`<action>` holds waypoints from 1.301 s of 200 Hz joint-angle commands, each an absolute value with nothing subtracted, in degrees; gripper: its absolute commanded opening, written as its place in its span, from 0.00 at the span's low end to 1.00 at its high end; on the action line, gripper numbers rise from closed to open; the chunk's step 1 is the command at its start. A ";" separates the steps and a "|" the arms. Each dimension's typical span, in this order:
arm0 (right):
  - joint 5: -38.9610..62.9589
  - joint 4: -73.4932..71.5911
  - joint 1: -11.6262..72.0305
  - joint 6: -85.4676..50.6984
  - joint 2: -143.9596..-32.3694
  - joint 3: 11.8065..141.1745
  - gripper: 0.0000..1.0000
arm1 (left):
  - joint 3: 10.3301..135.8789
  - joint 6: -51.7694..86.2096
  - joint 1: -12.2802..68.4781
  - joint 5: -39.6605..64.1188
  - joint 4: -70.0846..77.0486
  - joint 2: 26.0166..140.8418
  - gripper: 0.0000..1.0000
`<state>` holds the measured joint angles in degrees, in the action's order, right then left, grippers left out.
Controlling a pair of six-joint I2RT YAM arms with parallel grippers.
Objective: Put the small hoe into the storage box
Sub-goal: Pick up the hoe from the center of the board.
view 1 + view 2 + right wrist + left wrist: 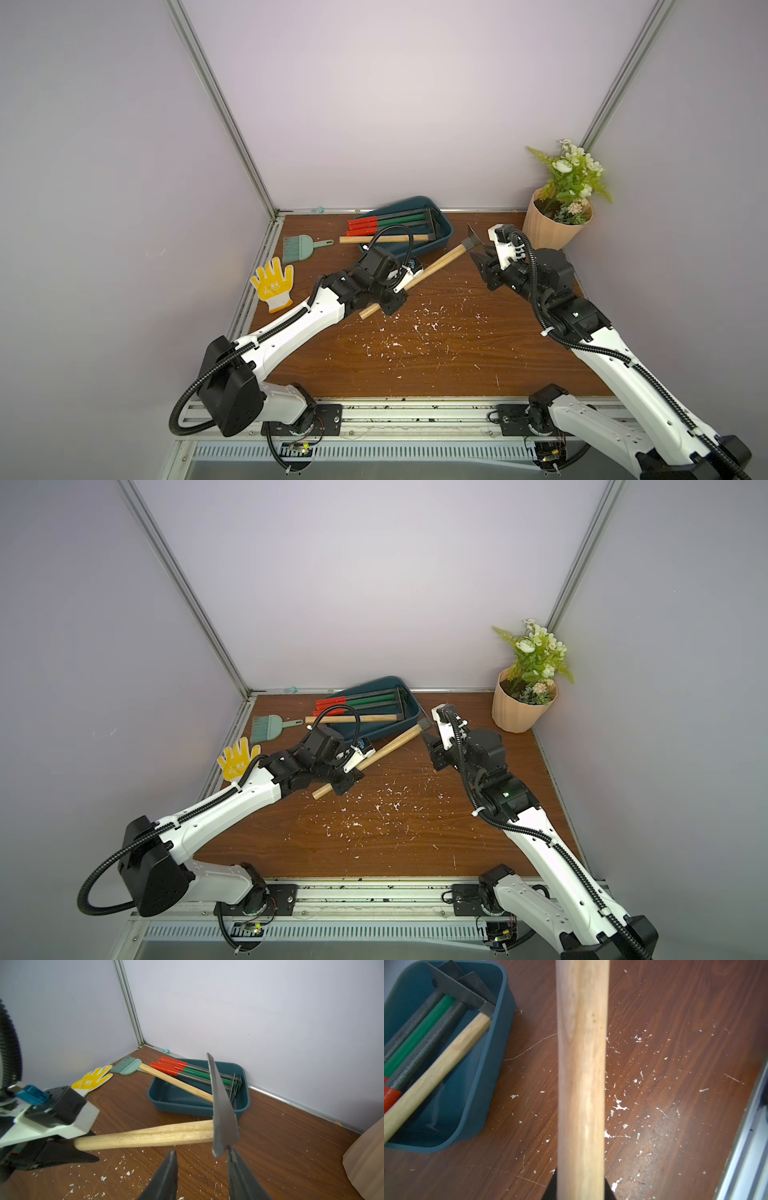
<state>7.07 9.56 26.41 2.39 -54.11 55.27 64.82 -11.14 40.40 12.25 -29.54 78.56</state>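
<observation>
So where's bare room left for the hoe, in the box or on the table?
Storage box: bare floor between the wooden handle and its near wall; the far side is packed with tools. Table: open in front of the held hoe. Crowded: brush and glove at back left, right gripper beside the flower pot.

In my left wrist view the small hoe [581,1084], beside the storage box [500,1028], is seen close up; its blade and handle end are cut off.

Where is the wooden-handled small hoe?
In both top views, the left gripper holds the small hoe at table centre, in front of the dark teal storage box.
</observation>
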 commanded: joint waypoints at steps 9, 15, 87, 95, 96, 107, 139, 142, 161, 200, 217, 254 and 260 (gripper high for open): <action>7.60 5.66 26.19 4.81 -53.92 57.03 0.41 | 67.32 -11.23 39.92 18.25 -27.30 76.42 0.00; 7.24 5.31 26.12 4.92 -53.90 56.99 0.41 | 67.57 -11.38 39.90 18.68 -27.58 76.55 0.00; 6.81 3.08 25.58 4.13 -55.24 56.39 0.40 | 68.51 -12.46 39.90 21.43 -29.51 75.42 0.00; 6.86 2.92 25.57 4.04 -55.50 56.46 0.38 | 68.39 -12.57 39.90 21.79 -29.56 75.41 0.00; 6.86 2.91 25.57 4.04 -55.52 56.49 0.38 | 68.38 -12.61 39.90 21.84 -29.59 75.41 0.00; 6.95 2.81 25.49 3.96 -55.98 56.60 0.35 | 68.43 -12.81 39.95 22.39 -29.70 75.48 0.00; 6.73 2.97 25.49 3.54 -57.18 57.65 0.17 | 67.94 -12.97 39.90 23.40 -29.92 75.72 0.00; 6.75 2.99 25.41 3.52 -57.20 57.71 0.15 | 67.86 -12.95 39.90 23.50 -29.96 75.77 0.00; 6.39 3.15 25.32 3.09 -57.56 58.18 0.02 | 67.61 -13.03 39.90 23.46 -29.75 75.93 0.00; 5.42 4.29 25.31 2.69 -58.64 59.87 0.00 | 66.58 -11.30 39.92 19.07 -27.23 76.11 0.26; 3.18 6.63 25.31 2.72 -60.83 61.80 0.00 | 65.85 -9.98 39.98 15.66 -25.17 75.73 0.37; 1.05 12.12 25.31 3.11 -67.88 66.86 0.00 | 62.19 -7.40 42.83 -11.35 -17.30 72.14 0.89; 0.64 13.02 25.41 3.50 -69.63 67.95 0.00 | 61.29 -6.90 44.03 -19.63 -15.35 71.33 0.98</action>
